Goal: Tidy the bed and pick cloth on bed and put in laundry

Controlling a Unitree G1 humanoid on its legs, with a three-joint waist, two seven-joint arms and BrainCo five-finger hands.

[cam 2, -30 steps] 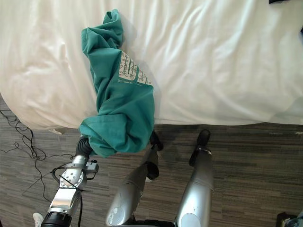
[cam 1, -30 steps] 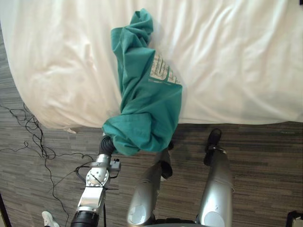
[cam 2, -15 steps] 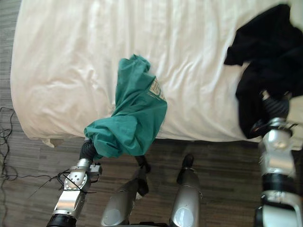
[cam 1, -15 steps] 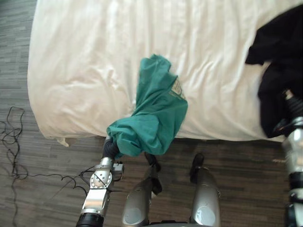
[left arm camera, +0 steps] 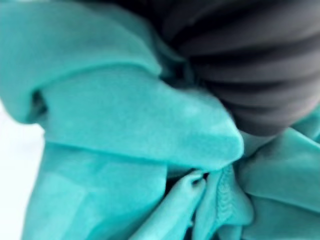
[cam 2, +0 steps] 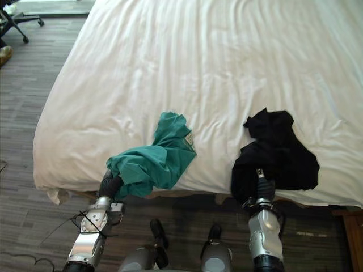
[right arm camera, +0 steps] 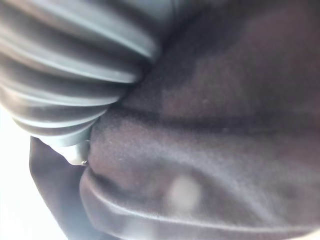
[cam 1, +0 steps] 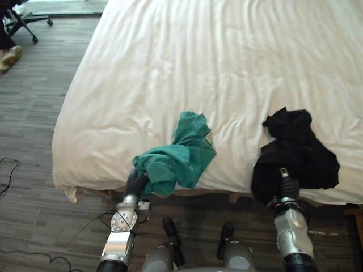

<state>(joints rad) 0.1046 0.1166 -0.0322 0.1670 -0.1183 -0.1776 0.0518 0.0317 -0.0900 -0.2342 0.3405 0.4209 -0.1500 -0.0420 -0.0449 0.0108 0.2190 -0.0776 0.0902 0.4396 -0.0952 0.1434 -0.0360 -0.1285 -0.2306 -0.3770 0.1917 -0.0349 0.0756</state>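
Note:
A teal cloth (cam 1: 181, 156) with a pale print hangs bunched over the near edge of the white bed (cam 1: 215, 56). Its lower end is draped over my left hand (cam 1: 135, 182), of which the dark ribbed cover shows beneath the cloth. In the left wrist view, teal cloth (left arm camera: 125, 125) presses right against that cover (left arm camera: 250, 65). A black cloth (cam 1: 295, 156) lies crumpled at the bed's near edge to the right. On it lies my right hand (cam 1: 288, 186), whose wrist rises from below. The right wrist view has black cloth (right arm camera: 210, 125) lying against the ribbed cover (right arm camera: 65, 75).
Grey wood floor (cam 1: 28, 113) runs along the bed's left side and in front of it. A wheeled chair base (cam 1: 25, 20) and a person's shoe (cam 1: 10, 55) are at the far left. A brown piece of furniture (cam 1: 356, 212) is at the lower right.
The camera has shifted and now takes in far more of the bed. The teal cloth is more bunched at the bed's edge. My right arm with its hand on the black cloth has come into view.

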